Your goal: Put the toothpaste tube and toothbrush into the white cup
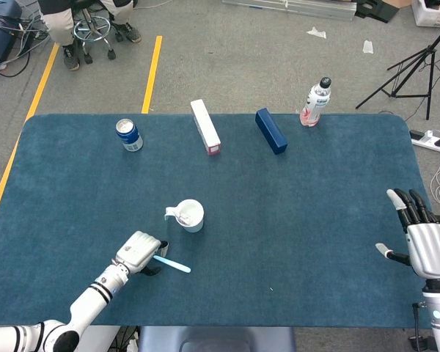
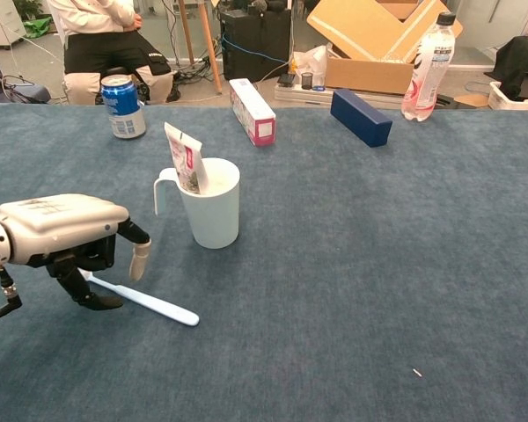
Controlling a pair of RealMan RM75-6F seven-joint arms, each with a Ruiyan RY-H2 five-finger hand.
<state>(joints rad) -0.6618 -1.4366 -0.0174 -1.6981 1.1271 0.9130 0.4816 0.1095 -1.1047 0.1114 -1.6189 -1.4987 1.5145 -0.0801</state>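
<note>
Though partly hidden overhead, toothpaste tube (image 2: 184, 160) in white cup (image 2: 213, 211)

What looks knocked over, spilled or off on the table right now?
Nothing stands out. The white cup is upright with the toothpaste tube leaning inside. The toothbrush lies flat beside it, under the left hand. Can and bottle stand upright.

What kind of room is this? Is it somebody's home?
Probably not a home; it looks like a robotics lab or workshop. Yellow floor tape runs beside the blue-covered table, a tripod stands at its far corner, and cardboard boxes sit behind it.
</note>
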